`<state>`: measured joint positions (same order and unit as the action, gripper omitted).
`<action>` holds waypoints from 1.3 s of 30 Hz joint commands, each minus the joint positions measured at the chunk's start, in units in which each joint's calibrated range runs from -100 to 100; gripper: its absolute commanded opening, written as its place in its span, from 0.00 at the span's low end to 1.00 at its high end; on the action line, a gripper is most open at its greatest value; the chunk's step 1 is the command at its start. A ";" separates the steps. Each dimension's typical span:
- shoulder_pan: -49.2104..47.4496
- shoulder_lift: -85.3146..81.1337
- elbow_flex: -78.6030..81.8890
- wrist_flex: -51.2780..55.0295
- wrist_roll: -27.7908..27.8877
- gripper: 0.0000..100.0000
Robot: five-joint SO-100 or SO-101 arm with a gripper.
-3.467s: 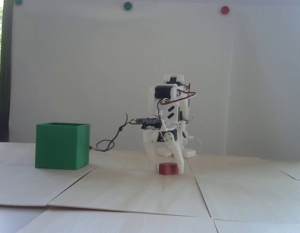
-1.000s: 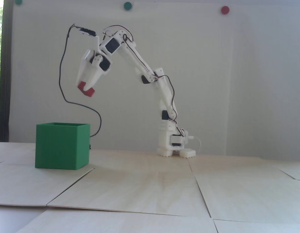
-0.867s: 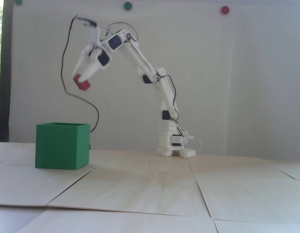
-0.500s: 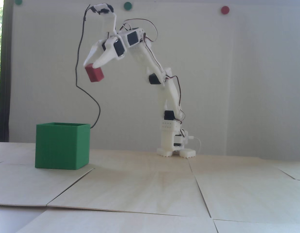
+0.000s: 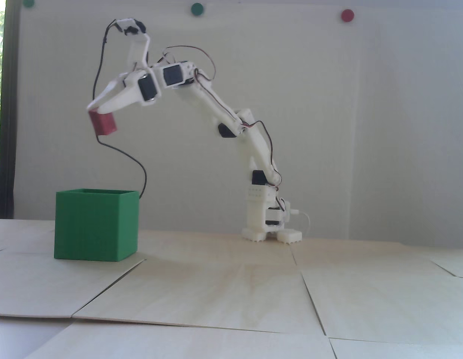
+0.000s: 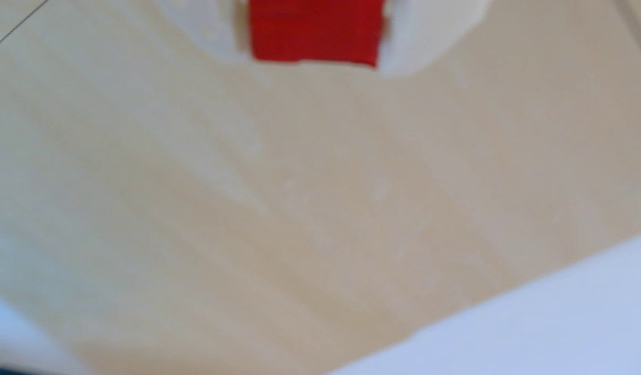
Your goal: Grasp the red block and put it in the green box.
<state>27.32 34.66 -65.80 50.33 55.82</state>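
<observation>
The white two-finger gripper (image 5: 93, 108) pinches the red block (image 5: 103, 123) between its fingertips, high in the air. In the wrist view the red block (image 6: 313, 32) fills the gap between two blurred white fingers (image 6: 420, 32), one pressed against each of its opposite side faces. The gripper (image 6: 313, 54) itself sits at the top edge of that view, with pale wood table (image 6: 312, 216) far below it and out of focus.

In the fixed view the block hangs from the fingertips, tilted, most of its body below the contact. It looks matte, stiff and light, probably printed plastic, so it should neither crush nor sag. The hold appears to sit near its upper edge, so I judge it could pivot or slip if jolted; a hold across the middle of the flat sides would be steadier.

Well below the gripper, and roughly under it, the green box (image 5: 96, 228) stands open-topped on the table, apart from the block. A black cable (image 5: 122, 153) loops down from the wrist toward the box's far side. Behind the gripper, the arm (image 5: 224, 119) slopes back to its base (image 5: 267, 220), with the wall beyond.
</observation>
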 commanded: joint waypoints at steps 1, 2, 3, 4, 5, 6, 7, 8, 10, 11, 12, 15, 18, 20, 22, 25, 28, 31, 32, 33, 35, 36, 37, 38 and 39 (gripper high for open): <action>1.43 -1.38 -4.65 -5.14 0.51 0.02; 1.51 -1.38 -4.65 -4.97 0.51 0.02; 1.51 -1.38 -4.65 -4.97 0.51 0.02; 1.51 -1.38 -4.74 -4.97 0.51 0.02; 1.51 -1.38 -4.74 -4.97 0.51 0.02; 1.51 -1.38 -4.74 -4.89 0.51 0.02; 1.51 -1.46 -4.74 -4.72 0.51 0.03; 1.59 -1.46 -4.74 -4.72 0.51 0.03; 1.59 -1.46 -4.74 -4.72 0.51 0.03; 1.59 -1.46 -4.74 -4.63 0.51 0.04; 1.59 -1.46 -4.65 -4.63 0.45 0.06; 1.59 -1.46 -4.21 -4.63 0.40 0.21; 1.99 -1.38 -4.12 -4.63 0.92 0.36; 2.23 -1.38 -4.12 -4.63 0.92 0.45; 1.91 -1.38 -4.21 -4.63 0.61 0.52; 1.83 -1.38 -4.21 -4.89 0.56 0.55; 1.83 -1.46 -4.47 -4.97 0.51 0.56; 1.83 -1.46 -4.65 -5.22 0.45 0.56; 1.83 -1.46 -4.65 -5.22 0.45 0.56; 1.83 -1.46 -4.74 -5.14 0.45 0.56; 1.75 -1.46 -4.74 -4.72 0.40 0.56; 1.67 -1.46 -4.74 -4.63 0.40 0.56; 1.67 -1.46 -4.65 -4.63 0.40 0.56; 1.67 -1.46 -4.56 -4.63 0.40 0.56; 1.67 -1.46 -4.47 -4.63 0.40 0.56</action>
<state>29.08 35.33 -65.80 47.75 56.33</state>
